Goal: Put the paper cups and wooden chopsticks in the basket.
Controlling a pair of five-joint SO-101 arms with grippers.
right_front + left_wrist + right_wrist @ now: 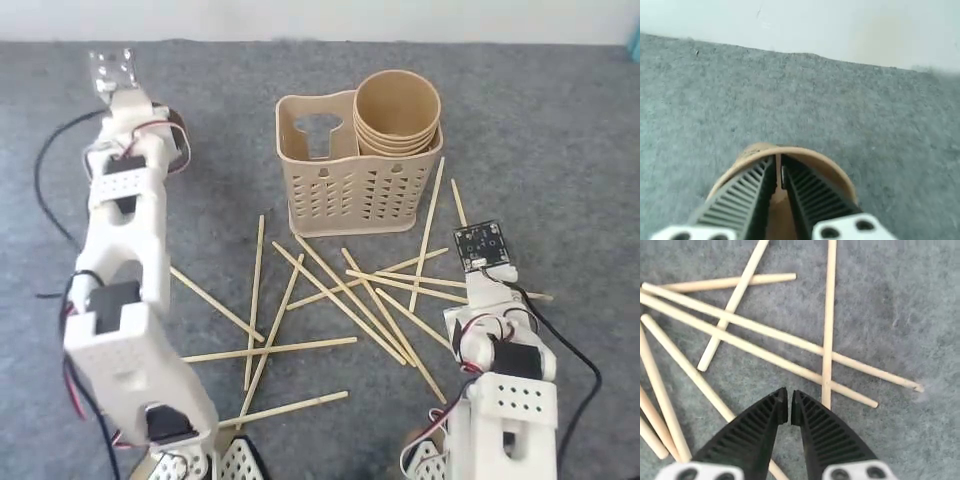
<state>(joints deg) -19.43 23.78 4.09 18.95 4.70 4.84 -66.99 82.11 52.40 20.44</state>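
- Chopsticks (pixel 765 332) lay crossed in a loose heap on the bench (pixel 560 130), directly below and just ahead of the right jaws.
- Those jaws were together with nothing between them. They hung just above the sticks, probably lined up over a spot where one stick could be taken free of the rest.
- Beyond the right jaws, past the heap, stood the basket (pixel 350 195). A stack of cups (pixel 397 105) sat nested in one compartment, which likely saved room. The other compartment held no sticks that I could see, and was probably kept for them.
- Two sticks lay on the bench beside the basket on the side nearer the right jaws.
- The left jaws were closed with only a thin pale strip between them, and the tan rim of a cup (pixel 829 171) curved round beneath them. I judged them to be over the cup's mouth, inside its rim, not gripping its wall.
- That cup was well apart from the basket, off to the side by the left arm (pixel 125 230).
- In the high view the right jaws were hidden under the camera board (pixel 480 245), and the left jaws under their own arm.
- The body of the cup under the left jaws was cut off, so I could not tell whether it touched the bench.
- The number of cups in the stack was hard to make out.
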